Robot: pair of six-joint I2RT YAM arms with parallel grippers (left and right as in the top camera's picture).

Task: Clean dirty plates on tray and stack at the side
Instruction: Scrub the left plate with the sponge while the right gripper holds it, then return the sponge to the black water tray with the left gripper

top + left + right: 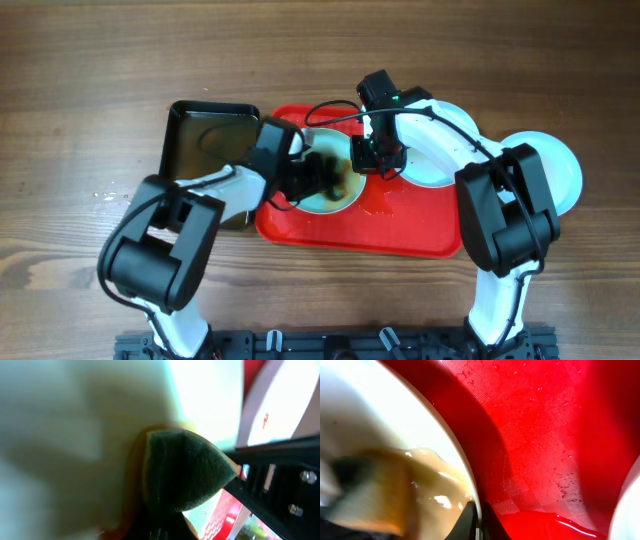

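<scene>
Wooden bench point(80, 80) carries the tray point(420, 232). There the left end effector point(318, 172), closed on a sponge point(185, 472), presses 1 plate point(335, 205); the right end effector point(479, 520) pinches its rim. If that rim slips, dirty water point(435, 482) may spill.

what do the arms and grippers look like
The left arm and right arm have smooth white curved links joined by bulky black rounded joint housings. The left gripper and right gripper are black. A thin black cable loops by the right wrist, where a small green light glows.
</scene>
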